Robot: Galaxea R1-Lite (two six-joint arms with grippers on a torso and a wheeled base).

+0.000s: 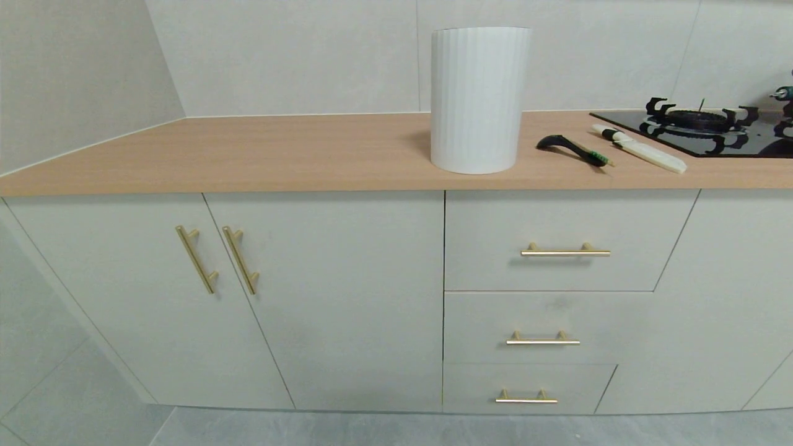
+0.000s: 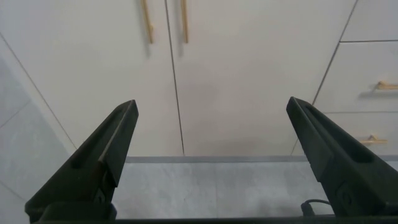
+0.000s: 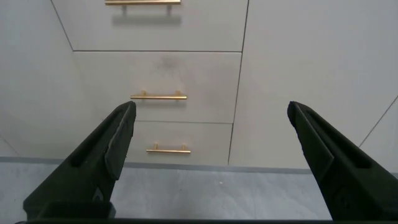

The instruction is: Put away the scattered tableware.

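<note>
1. On the wooden surface, right of the white ribbed container, your two stray pieces lie side by side. One is a black utensil; just beside it, toward the hob, is a cream-white utensil.
2. Both look light, stiff and slim, and both lie flat, so expect only a shallow pinch. A smooth handle may slide or roll as the gripper closes. Take each across its handle near mid-length, not at the tip.
3. Black piece: a curved, scoop-like head points toward the container, and a thin handle ends in a green band. Cream piece: long and blade-shaped, with a black band near its far end. Whether it is a knife, you cannot tell from here.
4. Container: tall and upright, probably light enough to tip if knocked.
5. Your left gripper hangs wide apart, holding nothing, before the cabinet doors. Your right gripper, equally wide and bare, faces the drawers.
</note>
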